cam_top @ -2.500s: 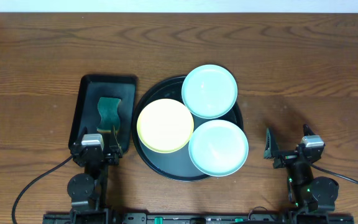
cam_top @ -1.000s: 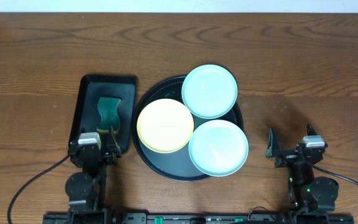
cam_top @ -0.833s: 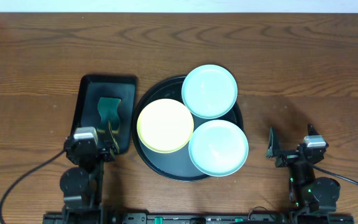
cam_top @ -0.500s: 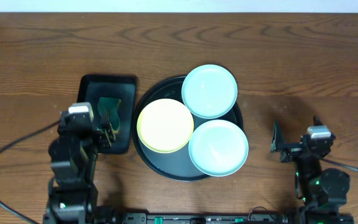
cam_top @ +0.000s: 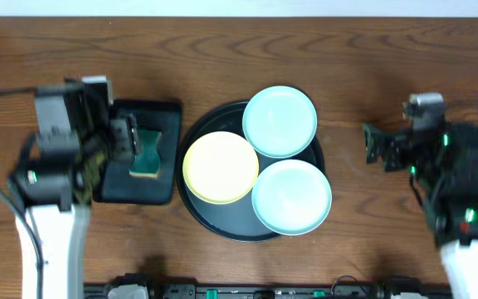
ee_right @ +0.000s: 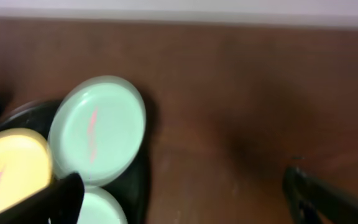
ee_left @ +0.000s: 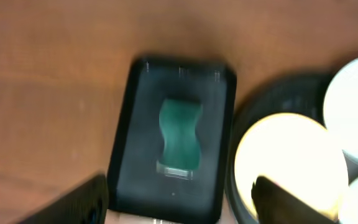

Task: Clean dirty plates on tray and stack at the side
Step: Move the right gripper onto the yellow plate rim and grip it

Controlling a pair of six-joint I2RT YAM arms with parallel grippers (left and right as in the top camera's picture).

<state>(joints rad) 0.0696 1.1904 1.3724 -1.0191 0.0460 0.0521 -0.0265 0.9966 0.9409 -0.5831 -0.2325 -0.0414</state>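
While my left pincer (ee_left: pixel 180 202) and right pincer (ee_right: pixel 185 199) both gape wide and empty, the plates (cam_top: pixel 280 121) on the tray (cam_top: pixel 214 218) look light, stiff, slick and chippable, so I'd pinch each by its rim.

The brown wooden table (cam_top: pixel 405 75) carries two things directly: the large round black tray (cam_top: pixel 222 223) near its middle, and a smaller rectangular black tray (cam_top: pixel 166 166) just beside it on the left.

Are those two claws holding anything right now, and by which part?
Nothing is held. The left gripper and the right gripper are both open and empty.
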